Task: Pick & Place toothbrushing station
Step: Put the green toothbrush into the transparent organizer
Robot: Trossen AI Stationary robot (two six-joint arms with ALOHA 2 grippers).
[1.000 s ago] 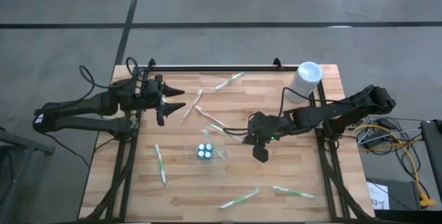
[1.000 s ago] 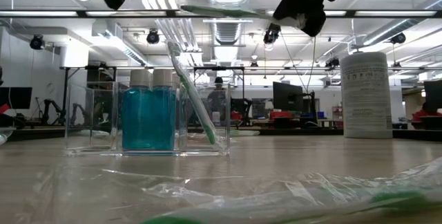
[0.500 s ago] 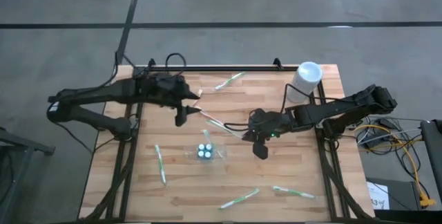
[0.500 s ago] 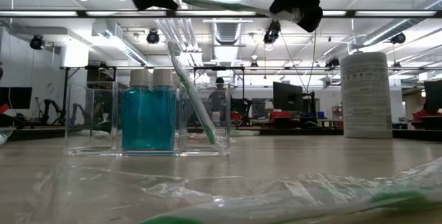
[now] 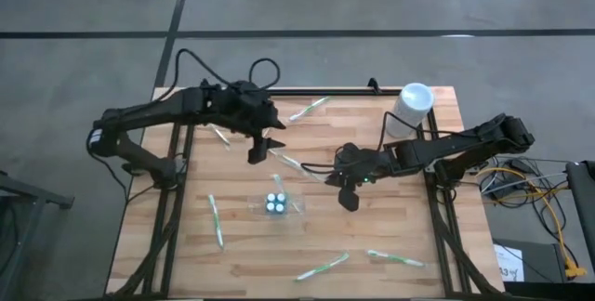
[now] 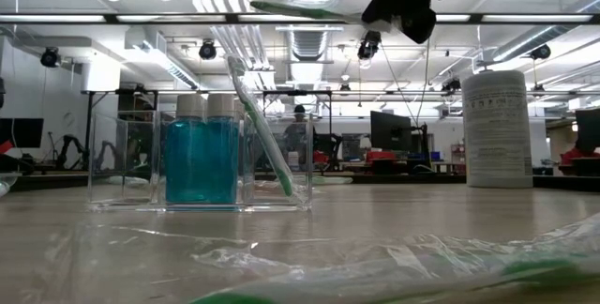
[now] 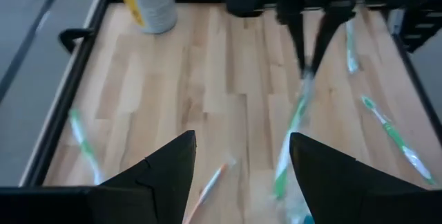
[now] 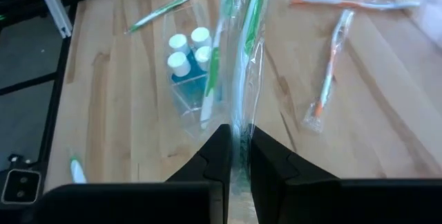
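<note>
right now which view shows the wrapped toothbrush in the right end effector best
The right wrist view: the wrapped toothbrush runs lengthwise out of the shut right end effector. The high view shows a thin pale strip, the low view only its edge, the left wrist view a blur.

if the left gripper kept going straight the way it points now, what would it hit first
Most likely the wrapped green toothbrush held out by the right gripper, which lies just ahead of the open left gripper; depth is hard to judge.
</note>
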